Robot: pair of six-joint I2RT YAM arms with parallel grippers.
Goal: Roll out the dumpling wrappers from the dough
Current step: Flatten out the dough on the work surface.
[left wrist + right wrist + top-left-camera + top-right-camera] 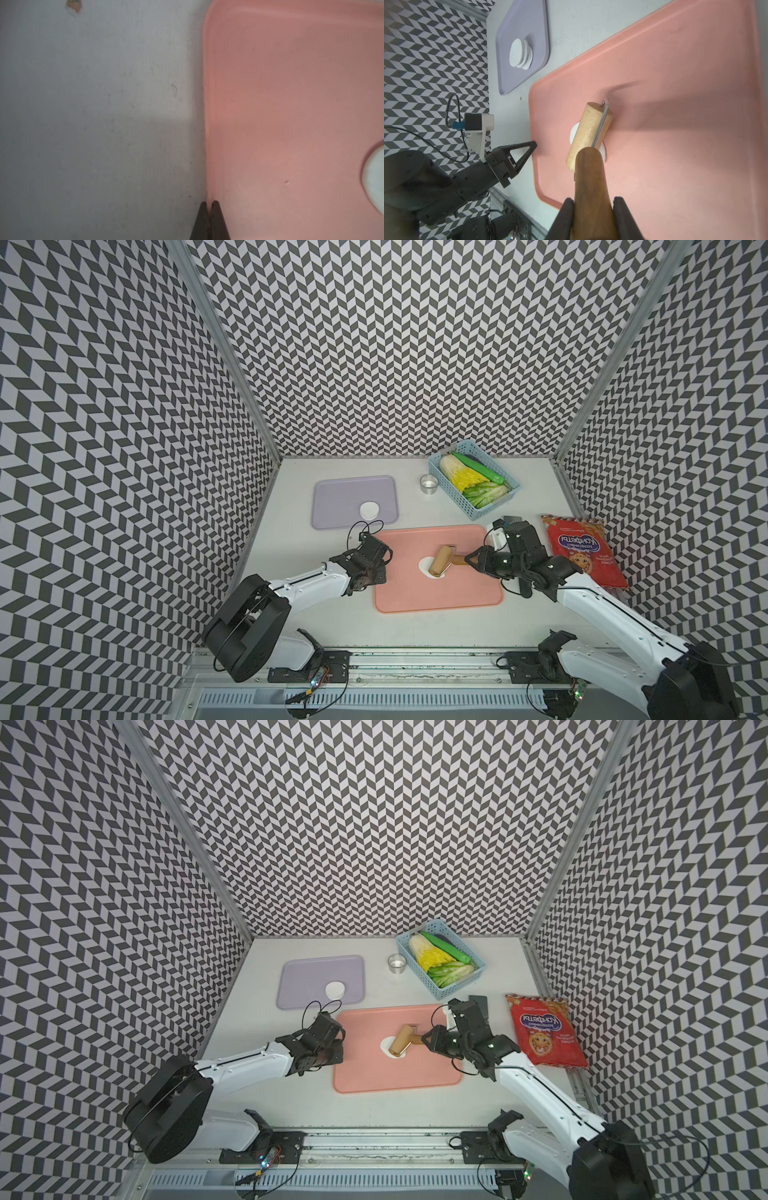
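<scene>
The dough (425, 563) (574, 133) is a small flat white blob on the pink mat (436, 597) (291, 104). A wooden roller (440, 561) (588, 133) lies across the dough and covers most of it. My right gripper (468, 559) (593, 200) is shut on the roller's dark handle (589, 180). My left gripper (379, 573) (209, 202) is shut on the mat's left rim. The dumpling wrappers (369, 510) (519, 52) are a stack of round white discs on the purple tray (340, 497), behind the left gripper.
A small metal ring cup (429, 484) stands behind the mat. Beside it is a blue basket (494, 506) of vegetables. A red snack bag (582, 551) lies right of the right arm. Patterned walls close in the left, back and right sides.
</scene>
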